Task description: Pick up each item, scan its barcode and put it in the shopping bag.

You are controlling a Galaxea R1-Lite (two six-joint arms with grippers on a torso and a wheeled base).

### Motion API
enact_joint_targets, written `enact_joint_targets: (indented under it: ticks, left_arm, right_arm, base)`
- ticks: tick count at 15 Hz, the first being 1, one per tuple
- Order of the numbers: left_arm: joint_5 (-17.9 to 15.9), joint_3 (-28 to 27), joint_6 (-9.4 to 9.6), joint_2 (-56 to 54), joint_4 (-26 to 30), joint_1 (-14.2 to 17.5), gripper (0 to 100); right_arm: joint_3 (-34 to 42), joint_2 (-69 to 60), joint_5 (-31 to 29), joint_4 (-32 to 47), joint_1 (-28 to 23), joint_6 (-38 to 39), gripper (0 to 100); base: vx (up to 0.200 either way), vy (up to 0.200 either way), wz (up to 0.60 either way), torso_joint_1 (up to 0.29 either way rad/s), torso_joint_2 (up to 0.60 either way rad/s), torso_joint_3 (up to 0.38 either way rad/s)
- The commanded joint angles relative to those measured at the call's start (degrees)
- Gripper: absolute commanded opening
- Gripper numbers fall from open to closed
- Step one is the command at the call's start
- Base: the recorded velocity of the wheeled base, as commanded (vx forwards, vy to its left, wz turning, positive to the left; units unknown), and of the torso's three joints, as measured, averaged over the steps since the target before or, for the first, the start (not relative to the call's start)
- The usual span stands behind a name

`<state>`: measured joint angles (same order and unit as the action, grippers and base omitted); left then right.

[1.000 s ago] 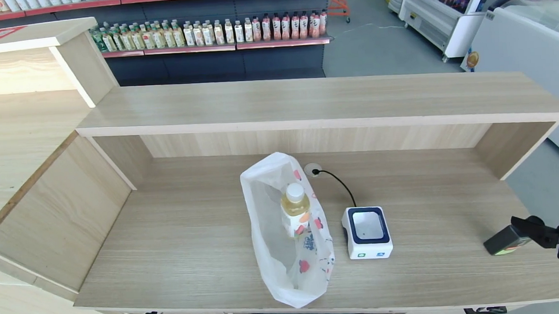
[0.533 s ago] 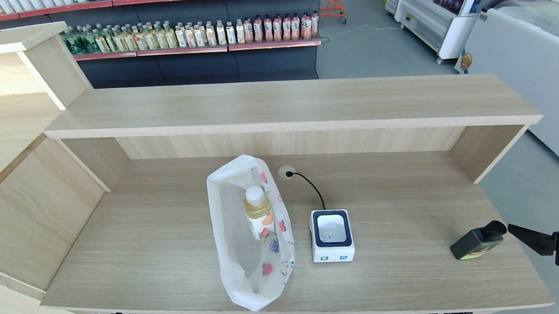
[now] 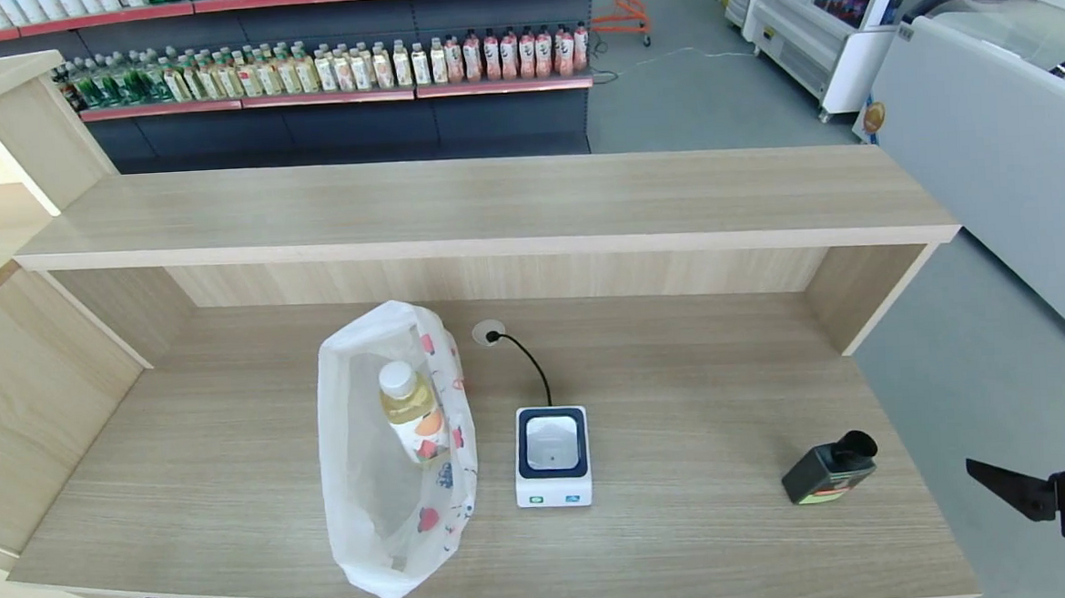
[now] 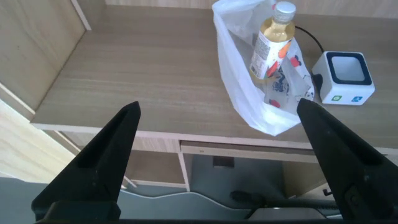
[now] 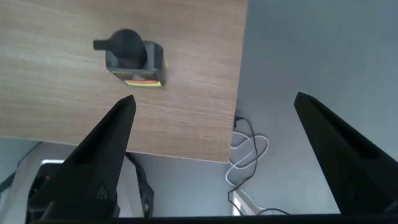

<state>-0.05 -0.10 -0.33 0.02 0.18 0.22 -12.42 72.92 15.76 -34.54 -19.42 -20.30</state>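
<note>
A small black bottle with a green and red label sits near the counter's right front corner, also seen from above. My right gripper hangs open beyond the counter's right edge, apart from that bottle, nothing between its fingers. A white shopping bag stands open on the counter with a yellow drink bottle inside. A white barcode scanner sits just right of the bag. My left gripper is open and empty, off the counter's front edge, facing the bag.
The counter has a raised back shelf and side walls. A black cable runs from the scanner to a hole in the top. Drink shelves and freezers stand in the shop behind. Cables lie on the floor.
I have moved sideways to the right, shifting the whole scene left. My right gripper, earlier overlapping the black bottle, now stands clear of it to the right, past the counter edge.
</note>
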Motion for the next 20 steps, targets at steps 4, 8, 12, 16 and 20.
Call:
enact_joint_targets:
  ticks: [4,8,12,16,20]
  left_arm:
    - [0.0,0.0,-0.02,0.0,0.0,0.0,100]
    - [0.0,0.0,-0.02,0.0,0.0,0.0,100]
    - [0.0,0.0,-0.02,0.0,0.0,0.0,100]
    - [0.0,0.0,-0.02,0.0,0.0,0.0,100]
    - [0.0,0.0,-0.02,0.0,0.0,0.0,100]
  right_arm:
    - [-3.8,-2.4,-3.7,12.5,-2.2,-17.6,100]
    - [-5.6,0.6,-9.5,18.2,-1.8,-25.9,100]
    - [-9.6,12.2,-9.1,13.9,0.5,-33.2,100]
    - [-11.1,25.8,-6.4,3.4,6.6,-33.1,100]
    - [-13.7,31.2,-1.9,2.5,13.0,-33.0,100]
  base:
    - [0.000,0.000,0.00,0.000,0.00,0.000]
    - [0.000,0.000,0.00,0.000,0.00,0.000]
    - [0.000,0.000,0.00,0.000,0.00,0.000]
    - [0.000,0.000,0.00,0.000,0.00,0.000]
    - [0.000,0.000,0.00,0.000,0.00,0.000]
